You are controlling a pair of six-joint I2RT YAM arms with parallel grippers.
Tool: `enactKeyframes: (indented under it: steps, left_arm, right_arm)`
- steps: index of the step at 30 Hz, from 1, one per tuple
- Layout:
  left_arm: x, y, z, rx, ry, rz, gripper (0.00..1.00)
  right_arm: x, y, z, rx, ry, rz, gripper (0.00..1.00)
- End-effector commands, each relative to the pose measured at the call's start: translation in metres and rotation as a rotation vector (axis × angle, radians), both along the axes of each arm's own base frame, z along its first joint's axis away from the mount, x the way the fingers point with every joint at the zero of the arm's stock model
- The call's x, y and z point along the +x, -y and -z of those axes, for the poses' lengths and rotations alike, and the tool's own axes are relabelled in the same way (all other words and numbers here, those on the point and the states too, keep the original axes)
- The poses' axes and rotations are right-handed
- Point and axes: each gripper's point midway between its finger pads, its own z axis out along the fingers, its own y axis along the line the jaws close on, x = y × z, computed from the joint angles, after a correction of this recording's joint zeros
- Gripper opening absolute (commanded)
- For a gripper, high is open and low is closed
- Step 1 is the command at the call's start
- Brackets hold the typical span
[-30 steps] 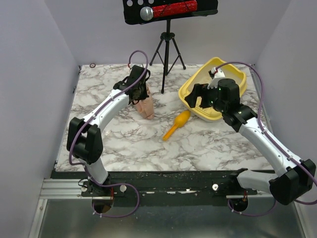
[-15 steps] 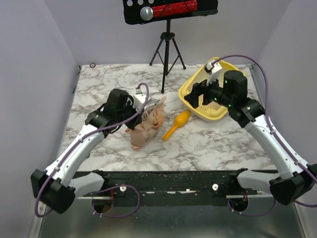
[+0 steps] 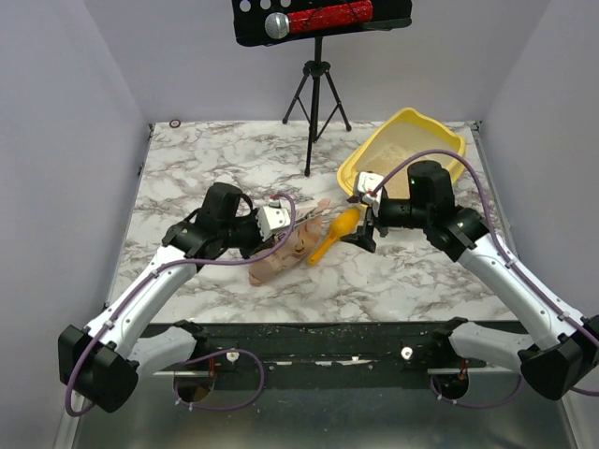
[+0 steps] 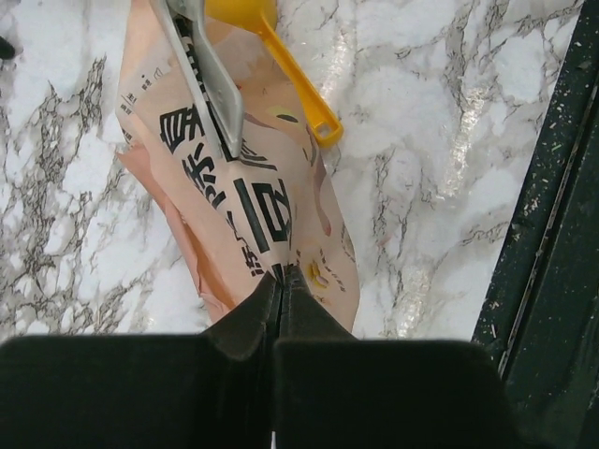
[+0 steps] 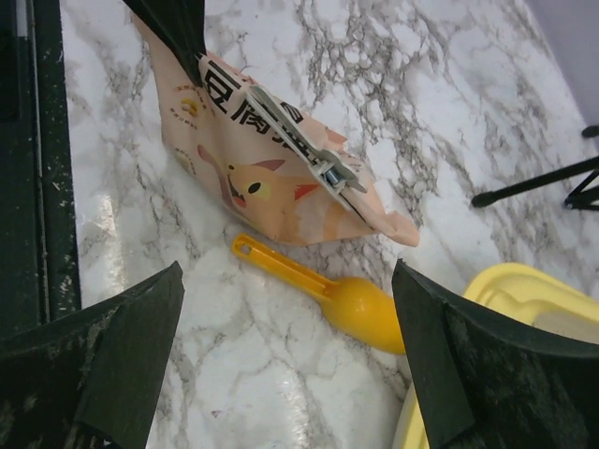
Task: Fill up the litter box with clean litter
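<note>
Along 9 o'clock of the marble table [image 3: 206, 159], broad bare room between the left wall and the left arm. Toward 7 o'clock of the centre, pinches a tan paper bag [image 3: 281, 257] with the left gripper [image 4: 281, 290], fingers pressed flat together on the bag's edge beside its clip [image 4: 211, 75]. Crinkled paper, printed with black characters and a cartoon cat; straight grey metal bar clamped along the top edge. Cannot tell whether the bag rests on the marble or hangs clear. Below it, open marble down to the dark front rail [image 3: 328, 337] at 6 o'clock.

At 12 o'clock, a black tripod [image 3: 315, 103] on thin splayed legs.

Close at 3 o'clock of the bag, a smooth yellow-orange plastic scoop [image 3: 335, 234]: round bowl toward 1 o'clock, thin loop-ended handle toward 7 o'clock.

With the right gripper [image 3: 363, 229], hovers just at 3 o'clock of the scoop's bowl, fingers spread wide, gripping nothing.

At 1 o'clock of the table, the litter box [image 3: 360, 159]: glossy yellow plastic, rounded corners, flared rim, set diagonally, hard by the right and far edges, near corner hidden behind the right arm. Pale inside; cannot tell whether clean litter lies there.
</note>
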Motion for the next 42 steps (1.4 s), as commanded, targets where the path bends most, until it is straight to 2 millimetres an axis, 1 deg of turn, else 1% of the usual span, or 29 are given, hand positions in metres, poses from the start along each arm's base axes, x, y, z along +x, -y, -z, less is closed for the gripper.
enactKeyframes:
  steps: [1,3,4,5,6,7,8,10,11,15,16,17,20,23,25,28,30,34,37,39,42]
  left_arm:
    - [0.01,0.022,-0.07,-0.191,0.331,0.085,0.01]
    - [0.019,0.014,-0.073,-0.176,0.403,0.0,0.08]
    - [0.021,0.011,-0.075,-0.179,0.427,-0.031,0.18]
    - [0.023,0.006,-0.076,-0.18,0.45,-0.068,0.32]
    - [0.024,0.003,-0.081,-0.191,0.472,-0.101,0.44]
    - [0.026,0.0,-0.083,-0.196,0.485,-0.133,0.49]
    - [0.026,-0.004,-0.089,-0.209,0.507,-0.16,0.58]
    - [0.025,-0.009,-0.101,-0.251,0.526,-0.206,0.83]
    - [0.023,-0.01,-0.106,-0.27,0.529,-0.216,0.99]
    - [0.015,-0.014,-0.124,-0.408,0.481,-0.307,0.99]
    - [0.014,-0.015,-0.127,-0.453,0.461,-0.342,0.99]
    - [0.015,-0.019,-0.129,-0.499,0.438,-0.395,0.99]
    - [0.017,-0.031,-0.13,-0.603,0.329,-0.559,0.99]
    - [0.016,-0.035,-0.129,-0.622,0.255,-0.623,0.99]
    - [0.019,-0.04,-0.123,-0.608,0.218,-0.684,0.99]
    - [0.03,-0.055,-0.111,-0.567,0.224,-0.793,0.99]
    - [0.035,-0.061,-0.104,-0.558,0.218,-0.849,0.99]
    - [0.038,-0.068,-0.1,-0.549,0.198,-0.907,0.99]
    - [0.04,-0.077,-0.097,-0.548,0.177,-0.984,0.99]
    - [0.04,-0.078,-0.097,-0.548,0.176,-0.994,0.99]
    - [0.041,-0.078,-0.094,-0.541,0.174,-0.996,0.99]
  right_arm:
    - [0.01,-0.017,-0.012,0.004,0.187,-0.152,1.0]
    - [0.02,-0.022,-0.006,-0.021,0.202,-0.171,1.0]
    - [0.023,-0.025,-0.004,-0.025,0.205,-0.181,1.0]
    - [0.027,-0.029,-0.003,-0.025,0.21,-0.196,1.0]
    - [0.03,-0.033,0.0,-0.023,0.21,-0.213,1.0]
    - [0.033,-0.037,-0.001,-0.022,0.218,-0.223,1.0]
    - [0.036,-0.041,-0.001,-0.02,0.22,-0.238,1.0]
    - [0.042,-0.048,0.0,-0.021,0.218,-0.255,1.0]
    - [0.044,-0.051,0.002,-0.025,0.215,-0.27,1.0]
    - [0.048,-0.066,0.006,-0.047,0.198,-0.322,1.0]
    - [0.049,-0.07,0.012,-0.058,0.181,-0.339,1.0]
    - [0.048,-0.072,0.011,-0.065,0.181,-0.349,1.0]
    - [0.048,-0.076,0.021,-0.08,0.163,-0.369,1.0]
    - [0.045,-0.079,0.029,-0.083,0.135,-0.387,0.98]
    - [0.045,-0.079,0.034,-0.093,0.119,-0.392,0.97]
    - [0.042,-0.079,0.043,-0.112,0.092,-0.401,0.96]
    - [0.044,-0.079,0.049,-0.121,0.082,-0.399,0.96]
    - [0.046,-0.082,0.057,-0.135,0.059,-0.404,0.93]
    - [0.047,-0.086,0.06,-0.137,0.056,-0.413,0.93]
    - [0.05,-0.089,0.066,-0.143,0.041,-0.411,0.92]
    - [0.053,-0.093,0.066,-0.139,0.035,-0.411,0.87]
